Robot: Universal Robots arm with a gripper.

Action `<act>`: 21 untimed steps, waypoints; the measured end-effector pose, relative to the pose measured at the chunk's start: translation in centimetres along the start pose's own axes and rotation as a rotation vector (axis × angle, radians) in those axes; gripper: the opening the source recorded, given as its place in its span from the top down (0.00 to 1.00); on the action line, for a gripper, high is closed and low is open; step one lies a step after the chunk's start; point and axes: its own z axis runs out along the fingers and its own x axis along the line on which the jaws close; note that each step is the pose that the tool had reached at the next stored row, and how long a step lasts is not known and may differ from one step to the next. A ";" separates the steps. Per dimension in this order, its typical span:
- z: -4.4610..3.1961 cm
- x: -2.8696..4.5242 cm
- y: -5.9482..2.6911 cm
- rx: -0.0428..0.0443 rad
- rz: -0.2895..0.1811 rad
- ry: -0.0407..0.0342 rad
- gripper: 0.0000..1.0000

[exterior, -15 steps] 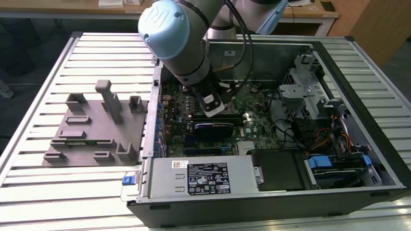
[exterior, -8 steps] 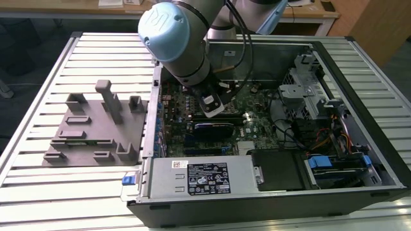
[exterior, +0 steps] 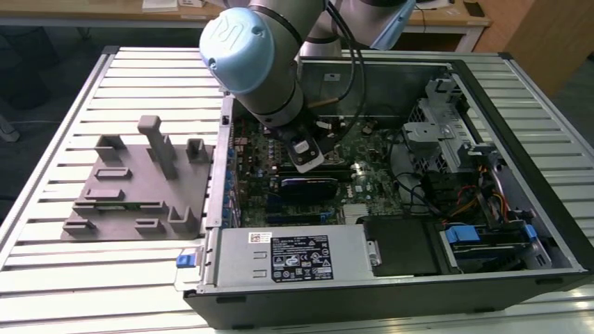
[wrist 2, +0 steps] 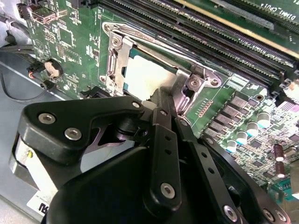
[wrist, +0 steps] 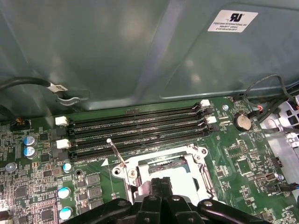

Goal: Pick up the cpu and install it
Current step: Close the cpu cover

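The cpu [wrist 2: 142, 77], a small square chip with a silvery-white top, lies flat inside the metal-framed socket [wrist 2: 117, 56] on the green motherboard. My gripper [wrist 2: 161, 96] is right over the chip's near edge, its black fingers drawn together with nothing between them. In the first wrist view the gripper [wrist: 161, 183] stands over the socket [wrist: 198, 161], whose thin lever [wrist: 114, 150] sticks up beside it. In the exterior view the gripper [exterior: 311, 161] reaches down into the open computer case [exterior: 519, 278] above the board's middle.
Memory slots [wrist: 135, 128] run close behind the socket. A grey fixture [exterior: 139, 188] stands on the slatted table at the exterior view's left. The power supply with its printed label [exterior: 302, 257], drive bays and cables [exterior: 492, 202] crowd the case's front and right.
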 end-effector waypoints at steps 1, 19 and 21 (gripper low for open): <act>0.00 0.01 -0.01 -0.0015 0.001 0.0002 0.89; 0.18 0.22 -0.40 -0.0120 0.007 0.0012 0.89; 0.21 0.21 -0.41 -0.0123 0.007 0.0014 0.89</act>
